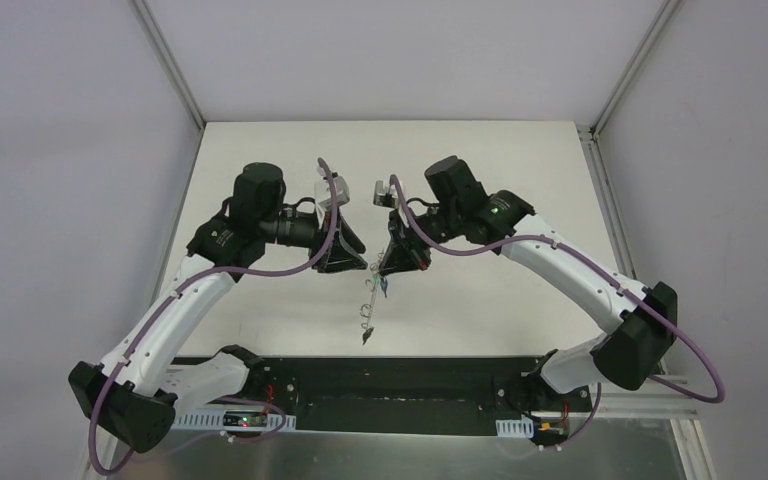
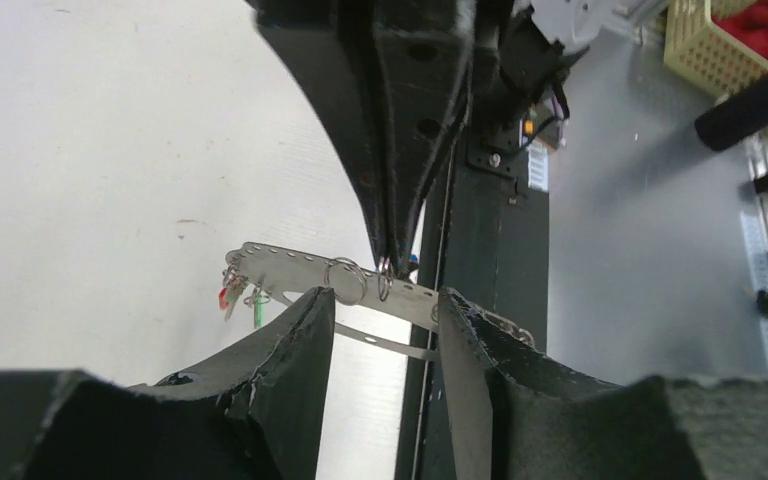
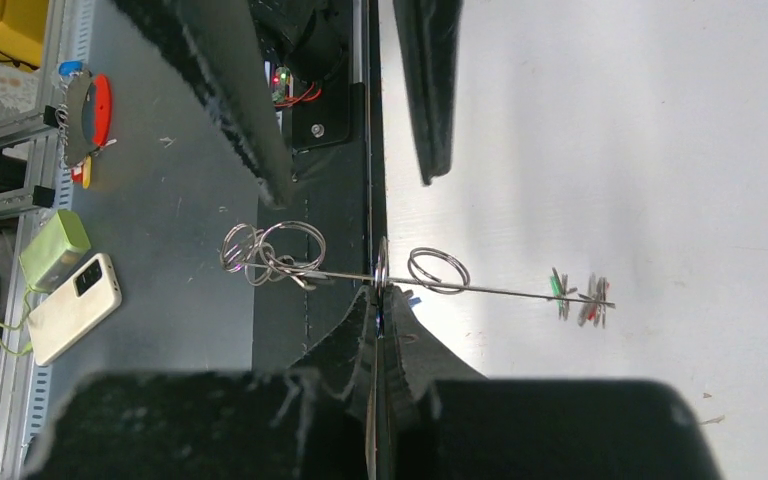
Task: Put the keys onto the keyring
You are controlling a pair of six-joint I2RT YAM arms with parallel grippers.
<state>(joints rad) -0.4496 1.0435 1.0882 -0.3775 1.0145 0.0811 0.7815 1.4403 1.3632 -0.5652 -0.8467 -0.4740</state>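
Observation:
The keyring is a thin silver metal band held in the air between both grippers. In the left wrist view the keyring shows as a flat perforated strip carrying a red tag, a green tag and a split ring. My right gripper is shut on a small key with a blue tag, whose ring sits on the keyring. My left gripper is open, its fingers just short of the band without gripping it. Several split rings bunch at one end.
The black base rail runs along the near table edge. Off the table there are a phone, a green block and a yellow basket. White table lies beyond the grippers.

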